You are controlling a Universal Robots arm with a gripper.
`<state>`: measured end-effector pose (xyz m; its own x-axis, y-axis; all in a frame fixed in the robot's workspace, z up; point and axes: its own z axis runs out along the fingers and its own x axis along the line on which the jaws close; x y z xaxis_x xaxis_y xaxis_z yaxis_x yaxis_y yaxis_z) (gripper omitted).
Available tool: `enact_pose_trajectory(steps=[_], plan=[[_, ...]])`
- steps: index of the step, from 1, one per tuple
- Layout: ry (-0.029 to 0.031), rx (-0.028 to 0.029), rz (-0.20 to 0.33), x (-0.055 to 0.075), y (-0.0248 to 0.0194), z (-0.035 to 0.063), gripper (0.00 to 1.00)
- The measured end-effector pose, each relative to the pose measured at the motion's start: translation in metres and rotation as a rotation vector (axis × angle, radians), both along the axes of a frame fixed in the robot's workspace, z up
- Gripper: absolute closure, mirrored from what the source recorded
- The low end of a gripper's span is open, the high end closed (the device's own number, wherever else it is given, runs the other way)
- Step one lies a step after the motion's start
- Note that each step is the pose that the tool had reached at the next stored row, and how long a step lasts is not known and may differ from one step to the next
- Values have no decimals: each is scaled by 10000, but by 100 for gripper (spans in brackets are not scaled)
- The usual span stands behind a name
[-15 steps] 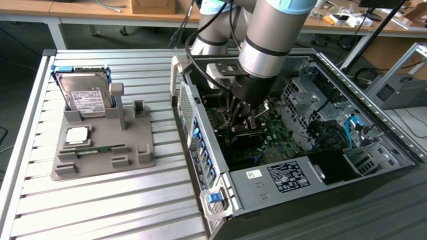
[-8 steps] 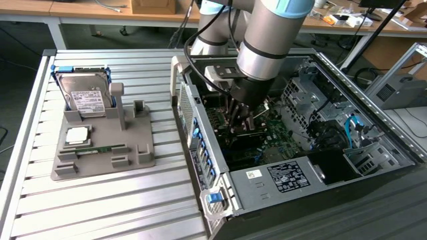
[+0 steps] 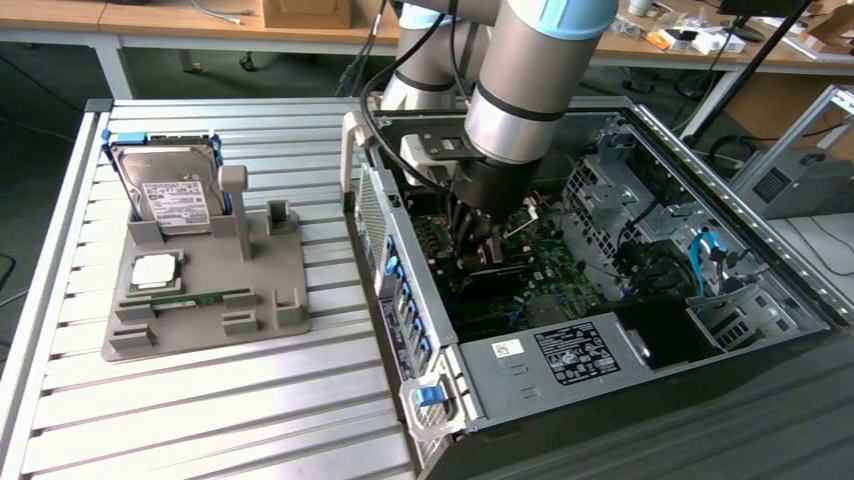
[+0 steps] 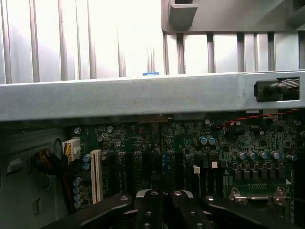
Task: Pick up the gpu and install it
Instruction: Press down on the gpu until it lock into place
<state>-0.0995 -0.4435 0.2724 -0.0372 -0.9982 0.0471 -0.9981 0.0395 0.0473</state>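
Grey slatted table (image 3: 200, 400), with your arm (image 3: 527, 90) reaching down into the open computer case (image 3: 747, 300). In the exterior view the gripper (image 3: 483, 240) sits low over the green motherboard (image 3: 567, 270), and a dark card, apparently the gpu (image 3: 497, 272), stands on edge right under its fingers. You cannot tell from this angle whether the card is seated in a slot.

On the exterior view's left you see a grey holder tray (image 3: 200, 310) well apart from the case. It carries a silver hard drive (image 3: 167, 185) propped upright, a square chip (image 3: 154, 270) and a narrow green memory stick (image 3: 187, 297).

The wrist view gives you what the other does not: the two black fingers (image 4: 151, 210) pressed together, clenched, with the motherboard (image 4: 190, 152) spread beyond them, a white slot (image 4: 96, 174) and rows of capacitors. The card itself is hard to make out between them here. The case wall (image 4: 143, 98) crosses this picture as a pale bar.

A white label (image 3: 577, 352) on the power supply (image 3: 561, 360) and another on the drive both carry print too small to read.
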Motion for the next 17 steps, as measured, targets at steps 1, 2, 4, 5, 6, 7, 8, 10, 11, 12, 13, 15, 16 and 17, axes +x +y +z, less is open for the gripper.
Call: enact_pose_trajectory(steps=[1,2,4,5,6,7,8,10,11,12,13,15,16,17], plan=[[1,-2,0,-12,0,0,89],[1,-4,0,-21,0,-2,89],[3,-7,1,-28,-1,-4,89],[4,-8,6,-28,-1,-6,89],[4,-10,10,-28,-1,-7,89],[3,-9,12,-29,-1,-9,89],[2,-7,13,-29,-1,-11,89],[3,-8,15,-29,-1,-12,89],[2,-7,16,-29,-1,-14,89],[2,-7,17,-29,-1,-16,89],[2,-7,19,-29,-1,-17,89],[1,-6,25,-28,-1,-21,89],[2,-6,26,-29,-1,-21,89],[2,-6,26,-29,-1,-21,89]])
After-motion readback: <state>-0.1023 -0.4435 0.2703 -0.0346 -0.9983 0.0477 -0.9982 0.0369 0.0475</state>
